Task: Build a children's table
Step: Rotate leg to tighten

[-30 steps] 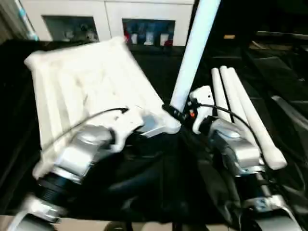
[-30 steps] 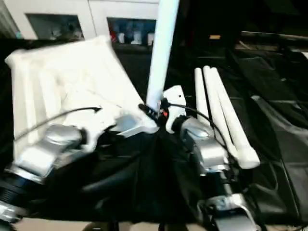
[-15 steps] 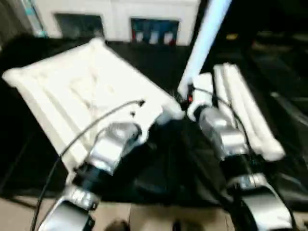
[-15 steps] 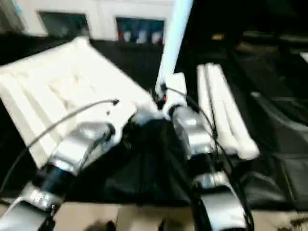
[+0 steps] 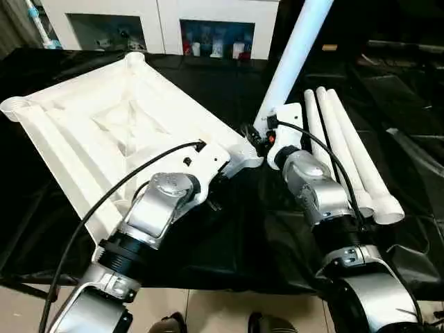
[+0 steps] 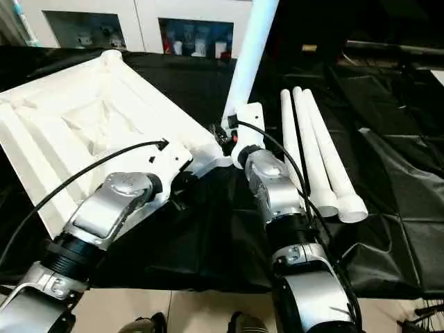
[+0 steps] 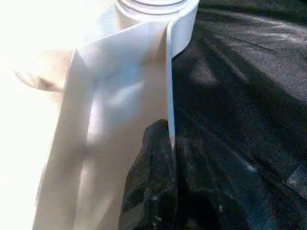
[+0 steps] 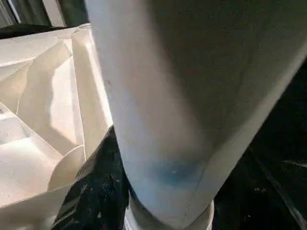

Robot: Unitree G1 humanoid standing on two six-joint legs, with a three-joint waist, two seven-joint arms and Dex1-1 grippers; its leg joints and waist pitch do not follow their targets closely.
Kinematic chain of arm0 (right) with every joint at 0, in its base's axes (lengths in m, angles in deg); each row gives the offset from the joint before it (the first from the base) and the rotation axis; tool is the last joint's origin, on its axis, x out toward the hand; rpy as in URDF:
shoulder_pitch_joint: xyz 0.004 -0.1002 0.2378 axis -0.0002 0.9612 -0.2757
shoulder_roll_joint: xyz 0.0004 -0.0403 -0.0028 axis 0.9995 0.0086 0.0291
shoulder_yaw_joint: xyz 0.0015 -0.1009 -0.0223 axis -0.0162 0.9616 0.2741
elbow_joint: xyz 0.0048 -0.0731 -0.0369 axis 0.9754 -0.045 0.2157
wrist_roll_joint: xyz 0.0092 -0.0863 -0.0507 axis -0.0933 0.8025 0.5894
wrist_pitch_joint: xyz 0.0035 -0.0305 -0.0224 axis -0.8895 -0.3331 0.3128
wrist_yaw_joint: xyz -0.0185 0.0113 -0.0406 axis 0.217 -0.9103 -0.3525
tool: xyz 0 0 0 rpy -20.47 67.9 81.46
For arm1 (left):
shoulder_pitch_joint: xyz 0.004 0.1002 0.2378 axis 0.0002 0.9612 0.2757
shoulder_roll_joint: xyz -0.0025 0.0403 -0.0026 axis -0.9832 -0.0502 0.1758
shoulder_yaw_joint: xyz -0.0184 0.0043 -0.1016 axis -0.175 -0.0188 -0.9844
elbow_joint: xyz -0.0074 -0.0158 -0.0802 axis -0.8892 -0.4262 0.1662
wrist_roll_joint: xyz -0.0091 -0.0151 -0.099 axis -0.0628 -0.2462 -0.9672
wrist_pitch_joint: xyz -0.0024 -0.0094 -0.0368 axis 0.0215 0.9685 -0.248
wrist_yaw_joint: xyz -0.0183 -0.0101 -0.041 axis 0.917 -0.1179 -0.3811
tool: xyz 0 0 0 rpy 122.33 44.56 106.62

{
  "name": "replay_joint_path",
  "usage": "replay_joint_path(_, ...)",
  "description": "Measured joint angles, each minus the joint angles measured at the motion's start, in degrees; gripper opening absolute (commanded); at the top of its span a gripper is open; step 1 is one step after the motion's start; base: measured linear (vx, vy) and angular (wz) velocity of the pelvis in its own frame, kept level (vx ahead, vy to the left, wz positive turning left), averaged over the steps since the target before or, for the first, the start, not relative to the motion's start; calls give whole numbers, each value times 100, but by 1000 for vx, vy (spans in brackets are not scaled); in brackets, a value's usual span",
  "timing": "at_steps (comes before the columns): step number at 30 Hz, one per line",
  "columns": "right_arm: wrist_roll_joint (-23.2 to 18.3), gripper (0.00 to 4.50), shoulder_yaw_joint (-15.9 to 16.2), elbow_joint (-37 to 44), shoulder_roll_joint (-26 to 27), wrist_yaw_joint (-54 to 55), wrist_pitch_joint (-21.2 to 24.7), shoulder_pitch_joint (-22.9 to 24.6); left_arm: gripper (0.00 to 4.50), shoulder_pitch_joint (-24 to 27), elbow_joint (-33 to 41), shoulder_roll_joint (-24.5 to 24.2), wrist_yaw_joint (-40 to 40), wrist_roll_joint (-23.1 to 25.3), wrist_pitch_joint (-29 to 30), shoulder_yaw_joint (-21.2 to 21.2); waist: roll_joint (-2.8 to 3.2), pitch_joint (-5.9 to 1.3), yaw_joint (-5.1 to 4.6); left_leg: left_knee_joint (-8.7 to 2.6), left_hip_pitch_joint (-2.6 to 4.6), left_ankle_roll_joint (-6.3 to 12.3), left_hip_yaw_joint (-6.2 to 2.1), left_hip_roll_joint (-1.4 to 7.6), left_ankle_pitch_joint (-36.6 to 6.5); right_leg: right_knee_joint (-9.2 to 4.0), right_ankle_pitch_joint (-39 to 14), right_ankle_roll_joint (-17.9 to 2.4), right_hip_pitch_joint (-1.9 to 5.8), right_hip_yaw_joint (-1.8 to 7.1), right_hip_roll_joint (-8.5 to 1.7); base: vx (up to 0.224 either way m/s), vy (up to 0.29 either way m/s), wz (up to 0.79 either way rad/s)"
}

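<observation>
One leg (image 5: 295, 52) stands in the tabletop (image 5: 104, 118) corner socket w/ your right gripper (image 5: 262, 136) closed round it, left gripper (image 7: 165, 143) pinched on the rim nearby to steady it, three legs (image 5: 347, 152) lying just beyond.

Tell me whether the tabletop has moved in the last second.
Yes: the tabletop has swung left; its far corner is now farther from the cabinet's right window.

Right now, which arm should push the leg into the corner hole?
The right one. Its fingers already hold the upright leg at the tabletop's corner; the left fingers pinch the tabletop's rim.
</observation>
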Motion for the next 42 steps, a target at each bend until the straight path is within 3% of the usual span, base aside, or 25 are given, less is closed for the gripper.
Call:
replay_joint_path(8,-21,186,1,-11,-136,-687,-77,-10,0,64,116,-337,-534,-66,-297,72,4,5,-8,-22,-8,5,13,21,4,0,33,11,-33,-13,6,0,0,0)
replay_joint_path(16,-191,186,712,1155,-1013,-2716,313,449,0,479,681,-1497,-1892,-429,-896,58,-13,-30,0,5,-8,45,137,135,59,3,275,84,-36,-21,34,64,-21,1)
replay_joint_path(18,-301,186,904,1396,-1223,-3303,325,530,0,617,755,-1893,-2408,-631,-1122,-44,-8,-45,-8,31,-17,31,136,187,55,3,244,75,-37,-16,91,102,-18,-7)
replay_joint_path(21,-368,186,939,1506,-1272,-3757,410,529,0,645,807,-2235,-2789,-658,-1250,-109,-33,-63,-40,41,-25,33,133,210,41,35,228,60,-73,-8,121,51,-12,-2)
replay_joint_path(26,-409,186,956,1529,-1274,-3883,494,524,0,645,820,-2368,-2927,-711,-1267,-121,-36,-65,-86,45,-30,7,135,213,27,40,203,20,-78,-3,122,-10,1,0)
replay_joint_path(34,-369,186,1182,1657,-1303,-3889,558,625,0,731,798,-2421,-3060,-714,-1272,-75,-37,-63,-72,60,6,-77,142,222,28,45,200,14,-24,1,116,-46,2,0)
replay_joint_path(42,-240,186,1326,1704,-1362,-3992,567,625,0,761,800,-2463,-3124,-714,-1282,-35,-89,-110,-66,59,6,-59,147,227,44,45,200,14,-19,-2,116,0,0,0)
